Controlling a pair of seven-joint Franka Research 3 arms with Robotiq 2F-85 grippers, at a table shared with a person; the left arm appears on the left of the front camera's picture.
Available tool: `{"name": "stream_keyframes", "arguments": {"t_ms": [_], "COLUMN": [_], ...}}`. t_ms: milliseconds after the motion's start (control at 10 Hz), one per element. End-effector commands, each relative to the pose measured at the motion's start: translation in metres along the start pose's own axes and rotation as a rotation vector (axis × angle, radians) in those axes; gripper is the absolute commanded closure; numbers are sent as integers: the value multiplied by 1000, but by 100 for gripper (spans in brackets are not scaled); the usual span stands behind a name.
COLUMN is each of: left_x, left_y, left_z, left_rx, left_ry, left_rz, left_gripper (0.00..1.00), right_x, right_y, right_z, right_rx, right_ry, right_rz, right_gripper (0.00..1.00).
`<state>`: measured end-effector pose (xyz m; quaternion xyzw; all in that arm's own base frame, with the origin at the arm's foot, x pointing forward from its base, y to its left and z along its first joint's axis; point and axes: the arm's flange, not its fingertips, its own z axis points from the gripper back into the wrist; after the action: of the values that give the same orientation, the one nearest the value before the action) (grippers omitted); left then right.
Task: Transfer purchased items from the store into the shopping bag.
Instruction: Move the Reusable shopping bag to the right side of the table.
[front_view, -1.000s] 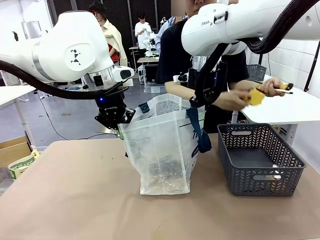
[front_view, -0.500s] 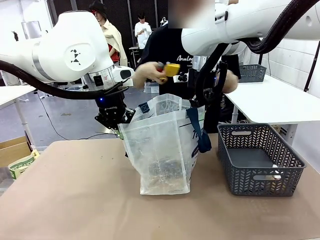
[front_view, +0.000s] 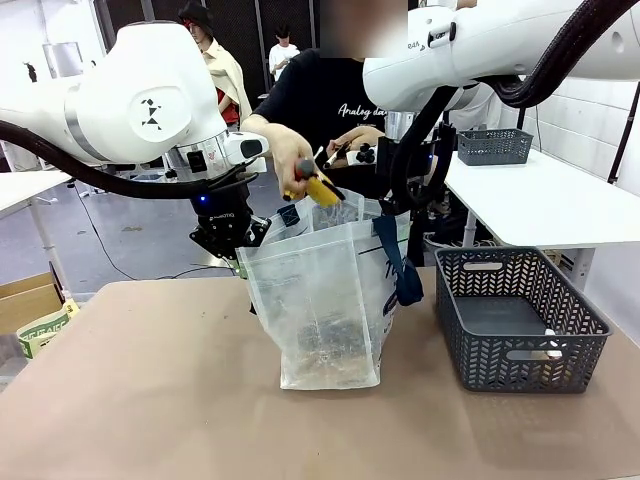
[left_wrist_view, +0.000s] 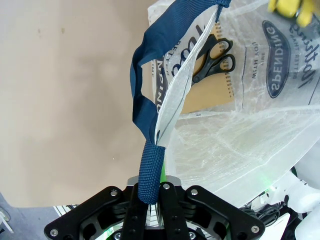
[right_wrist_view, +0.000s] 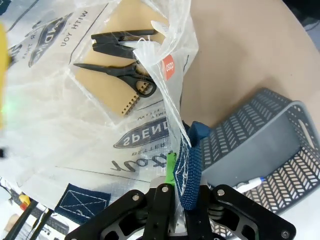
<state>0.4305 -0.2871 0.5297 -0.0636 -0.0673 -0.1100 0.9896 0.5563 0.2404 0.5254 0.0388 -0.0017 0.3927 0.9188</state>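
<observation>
The shopping bag (front_view: 320, 300) stands open mid-table, whitish and translucent with navy print. My left gripper (front_view: 233, 240) is shut on its navy strap (left_wrist_view: 149, 167) at the bag's left edge. On the other side my right gripper (front_view: 398, 205) is shut on the second strap (right_wrist_view: 190, 165). A person's hand holds a yellow packet (front_view: 320, 188) just over the bag's mouth; the yellow packet (left_wrist_view: 290, 7) also shows in the left wrist view. Inside lies a brown spiral-bound notebook carrying black scissors (right_wrist_view: 117, 72).
A dark grey lattice basket (front_view: 500, 256) stands right of the bag with a small white item (front_view: 548, 346) in it. A white table (front_view: 545, 205) behind holds a smaller grey basket (front_view: 495, 146). A cardboard box (front_view: 28, 300) sits off the table's left edge.
The person's hand carried the yellow packet from the white table at the right across to the bag and lowered it to the mouth. Both arms and the bag stayed still.
</observation>
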Motion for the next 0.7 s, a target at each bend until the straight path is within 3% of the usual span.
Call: {"name": "stream_keyframes", "arguments": {"t_ms": [0, 600], "left_x": [0, 0], "left_y": [1, 1], "left_z": [0, 0], "left_rx": [2, 2], "left_ry": [-1, -1], "left_rz": [1, 1], "left_gripper": [100, 100], "right_x": [-1, -1], "right_y": [-3, -3], "right_z": [-1, -1], "right_rx": [-4, -4], "right_ry": [4, 4], "right_rz": [-17, -17], "right_gripper": [100, 100]}}
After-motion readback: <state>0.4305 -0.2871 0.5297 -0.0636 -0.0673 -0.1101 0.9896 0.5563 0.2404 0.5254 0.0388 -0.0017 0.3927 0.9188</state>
